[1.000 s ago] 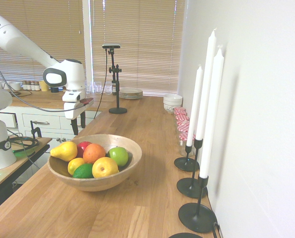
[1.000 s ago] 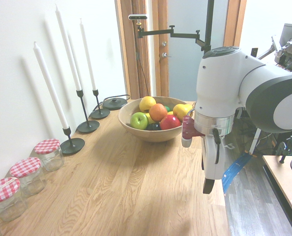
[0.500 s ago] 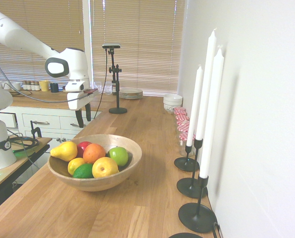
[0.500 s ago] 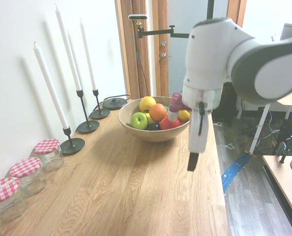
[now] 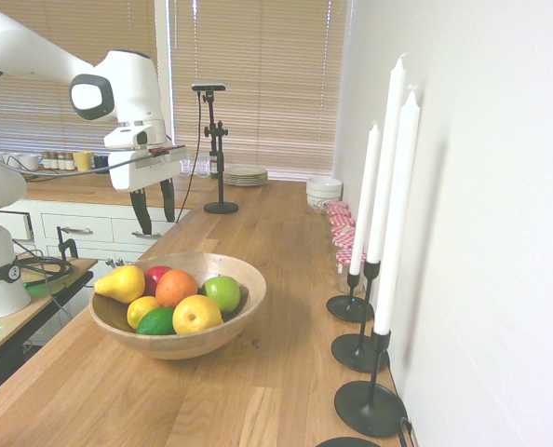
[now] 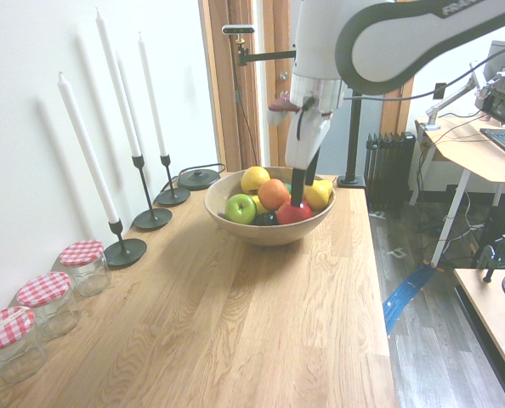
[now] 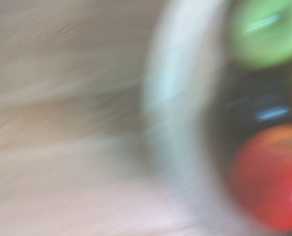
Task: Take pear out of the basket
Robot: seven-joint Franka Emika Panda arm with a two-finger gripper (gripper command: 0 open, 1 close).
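The pear (image 5: 197, 315) is a tapered yellow fruit with smooth skin and a faint orange blush. It lies inside the basket (image 5: 188, 348), by the side nearest the robot; the second exterior view shows it at the right side. Its upper part stands above the rim there, with its lower part hidden in the first exterior view. The basket is a wide, shallow round bowl of light wood with a smooth, thick rim, much larger than the pear. It sits upright on the tabletop, open side up. In the wrist view its curved rim is blurred.
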